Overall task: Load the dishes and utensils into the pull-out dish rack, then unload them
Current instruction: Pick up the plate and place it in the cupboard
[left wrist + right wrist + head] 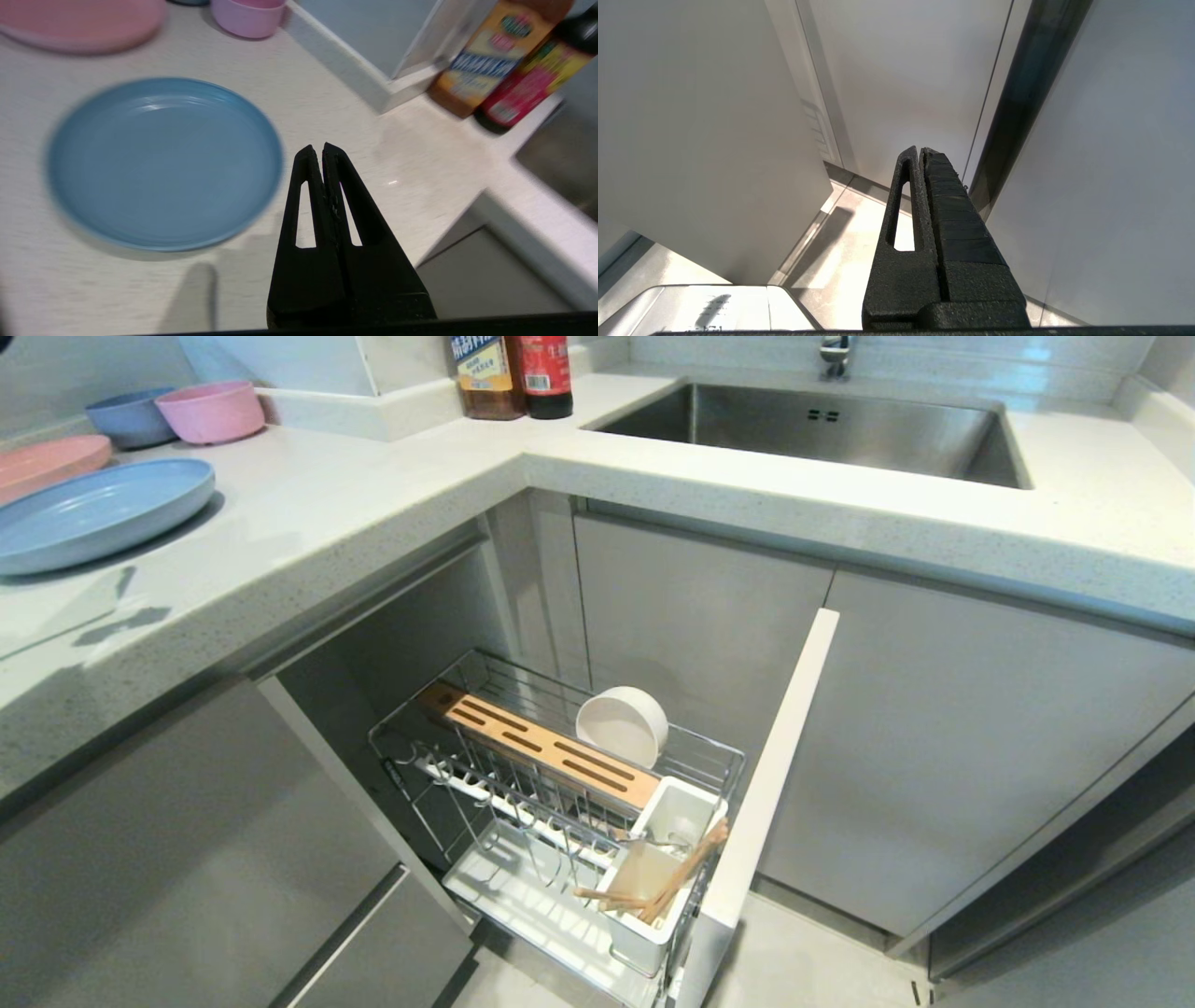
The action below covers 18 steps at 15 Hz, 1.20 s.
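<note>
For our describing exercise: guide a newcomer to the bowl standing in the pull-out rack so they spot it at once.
Start at the steel sink, then drop to the pull-out dish rack drawn out below the counter. Behind its slotted wooden strip stands the off-white bowl, tipped on its edge. The other bowls are pink and blue and sit on the counter.

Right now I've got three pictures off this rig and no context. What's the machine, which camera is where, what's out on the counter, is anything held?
It is a two-armed robot on wheels in a kitchen. The wide picture comes from its head, looking down at the counter and a pull-out dish rack. The other two come from cameras behind each arm's fingers.

In the rack: an off-white bowl on edge, and chopsticks in the white utensil holder.

On the counter: a light-blue plate, a pink plate, a pink bowl, a blue bowl and two bottles near the sink.

The left gripper hangs over the counter beside the blue plate, shut and empty. The right gripper, also shut and empty, points nearly level toward the cabinet fronts.
</note>
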{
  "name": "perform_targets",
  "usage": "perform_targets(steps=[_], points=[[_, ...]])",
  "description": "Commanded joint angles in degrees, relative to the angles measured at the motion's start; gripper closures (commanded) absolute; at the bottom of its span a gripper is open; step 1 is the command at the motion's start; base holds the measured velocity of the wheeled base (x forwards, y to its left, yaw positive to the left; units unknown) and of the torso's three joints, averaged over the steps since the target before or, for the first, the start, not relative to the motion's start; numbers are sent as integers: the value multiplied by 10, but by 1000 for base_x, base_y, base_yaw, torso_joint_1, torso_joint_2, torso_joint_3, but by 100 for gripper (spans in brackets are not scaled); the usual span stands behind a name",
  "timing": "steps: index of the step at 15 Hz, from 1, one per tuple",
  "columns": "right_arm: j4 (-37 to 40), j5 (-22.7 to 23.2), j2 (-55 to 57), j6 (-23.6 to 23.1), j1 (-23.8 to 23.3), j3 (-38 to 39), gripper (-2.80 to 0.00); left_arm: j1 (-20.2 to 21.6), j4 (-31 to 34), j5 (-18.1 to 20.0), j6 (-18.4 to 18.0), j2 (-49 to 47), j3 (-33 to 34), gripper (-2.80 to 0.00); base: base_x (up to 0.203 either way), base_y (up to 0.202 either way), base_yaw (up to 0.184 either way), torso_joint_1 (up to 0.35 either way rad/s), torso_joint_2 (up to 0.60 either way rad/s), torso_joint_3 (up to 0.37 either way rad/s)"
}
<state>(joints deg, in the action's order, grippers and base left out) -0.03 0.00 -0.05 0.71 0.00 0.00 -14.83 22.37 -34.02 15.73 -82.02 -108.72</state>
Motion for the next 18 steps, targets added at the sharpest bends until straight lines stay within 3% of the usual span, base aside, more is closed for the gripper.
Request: perform_targets(steps=[1,4,5,11,14,15,16,18], points=[[-1,0,0,0,0,1,0,20,15,5,-59,9,-11,0,0,0,0,0,0,0],[-1,0,0,0,0,1,0,38,21,4,-159,-1,-11,0,0,0,0,0,0,0],[0,0,0,0,0,1,0,40,21,-1,-170,-12,-11,0,0,0,0,0,0,0],[-1,0,0,0,0,1,0,51,24,-46,-195,-91,-16,0,0,0,0,0,0,0],[0,0,0,0,0,1,0,51,22,-41,-200,-109,-16,0,0,0,0,0,0,0],[0,0,0,0,0,1,0,51,20,-40,-200,-111,-16,-93,0,0,0,0,0,0],[0,0,0,0,0,1,0,50,20,-40,-200,-112,-16,-280,0,0,0,0,0,0],[-1,0,0,0,0,1,0,51,19,-39,-200,-116,-16,-280,0,0,0,0,0,0]])
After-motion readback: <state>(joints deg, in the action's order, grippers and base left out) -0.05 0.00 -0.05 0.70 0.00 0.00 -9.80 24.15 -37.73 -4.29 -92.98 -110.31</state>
